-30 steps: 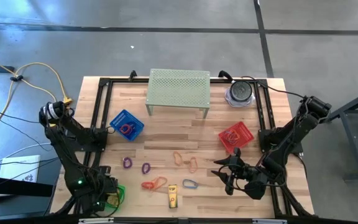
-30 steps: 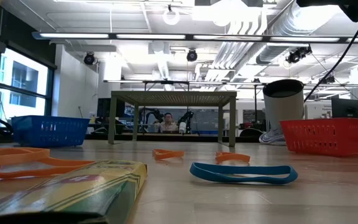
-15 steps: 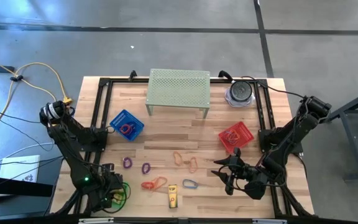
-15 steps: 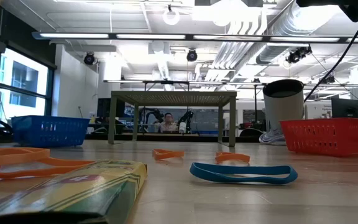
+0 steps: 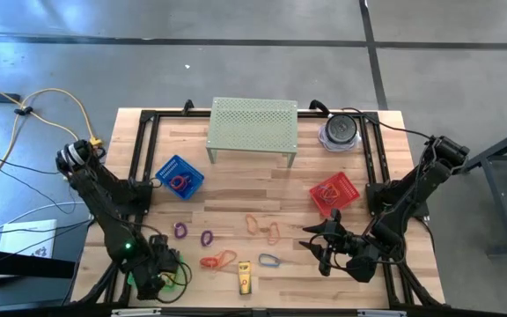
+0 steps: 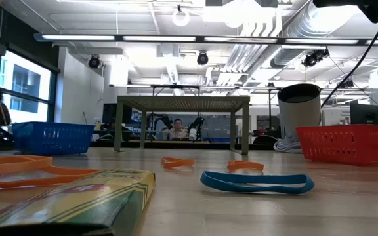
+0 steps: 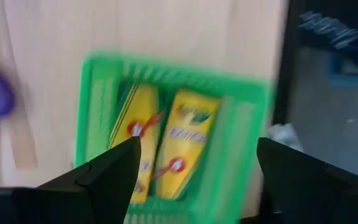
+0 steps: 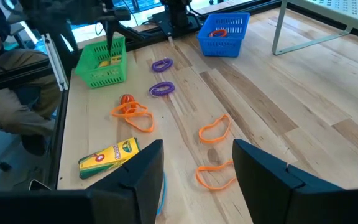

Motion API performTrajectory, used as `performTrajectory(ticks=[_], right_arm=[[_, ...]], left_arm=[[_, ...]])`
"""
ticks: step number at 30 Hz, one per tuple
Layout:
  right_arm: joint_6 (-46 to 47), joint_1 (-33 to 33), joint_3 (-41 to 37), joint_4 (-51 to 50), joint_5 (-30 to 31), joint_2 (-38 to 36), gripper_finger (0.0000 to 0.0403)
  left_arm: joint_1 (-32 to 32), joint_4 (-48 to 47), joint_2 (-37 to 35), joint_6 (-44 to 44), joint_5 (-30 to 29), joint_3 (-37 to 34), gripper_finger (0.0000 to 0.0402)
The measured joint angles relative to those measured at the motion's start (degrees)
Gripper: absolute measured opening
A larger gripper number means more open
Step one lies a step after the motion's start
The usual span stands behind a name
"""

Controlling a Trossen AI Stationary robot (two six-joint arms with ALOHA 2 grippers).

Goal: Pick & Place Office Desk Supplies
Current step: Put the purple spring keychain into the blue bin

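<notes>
My left gripper (image 7: 194,168) has its fingers spread with nothing between them, hanging over the green mesh basket (image 7: 247,99) in the lower left of the high view, where two yellow crayon boxes (image 7: 185,146) already lie side by side. From that I judge the drop is done and the step in hand is fetching the next piece. My right gripper (image 8: 197,171) hovers with its fingers spread too, empty, high over the table right of centre in the high view. The nearest loose items are the third crayon box (image 5: 245,278) at the bottom centre of the high view, the blue rubber band (image 5: 268,260) just beside it, the tangled red and orange bands (image 5: 218,259) to its left, two purple bands (image 5: 193,234) above those, and the orange bands (image 5: 263,227) mid-table. To do this well, I would lift the left gripper straight up clear of the basket's rim before swinging toward the centre. For the crayon box I would line the fingers across its narrow width; for a flat band I would press the fingertips right down to the wood. The blue basket (image 5: 180,176) and red basket (image 5: 334,193) each hold a band.
</notes>
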Motion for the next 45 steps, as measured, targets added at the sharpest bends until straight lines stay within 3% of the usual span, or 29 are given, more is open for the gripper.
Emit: performTrajectory(ticks=[4,12,19,23,29,38,45], right_arm=[[-0.02,0.02,0.00,-0.07,-0.02,0.00,0.0181],[-0.02,0.02,0.00,0.21,-0.09,1.34,0.0181],[-0.25,-0.36,0.00,0.59,-0.26,3.85,0.0181],[-1.33,-0.56,0.00,1.01,-0.13,3.89,0.0181],[-1.33,-0.75,0.00,1.42,-0.34,3.89,0.0181],[-1.33,-0.75,0.00,2.96,-0.44,3.87,0.0181],[-1.31,-0.75,0.00,3.21,-2.14,3.85,0.0181]], left_arm=[[3.27,0.16,-1.69,5.91,-0.65,3.82,0.0313],[12.19,0.47,-2.16,18.64,-8.14,5.69,0.0313],[18.94,0.74,-2.16,20.76,-8.19,5.64,0.0313],[19.06,1.52,-2.13,24.95,-6.87,5.61,0.0313],[17.95,1.66,-1.62,24.01,-7.00,5.60,0.0313],[16.92,1.33,0.95,25.06,-15.88,5.55,0.0313],[17.36,1.42,4.41,29.36,-16.95,5.55,0.0313]])
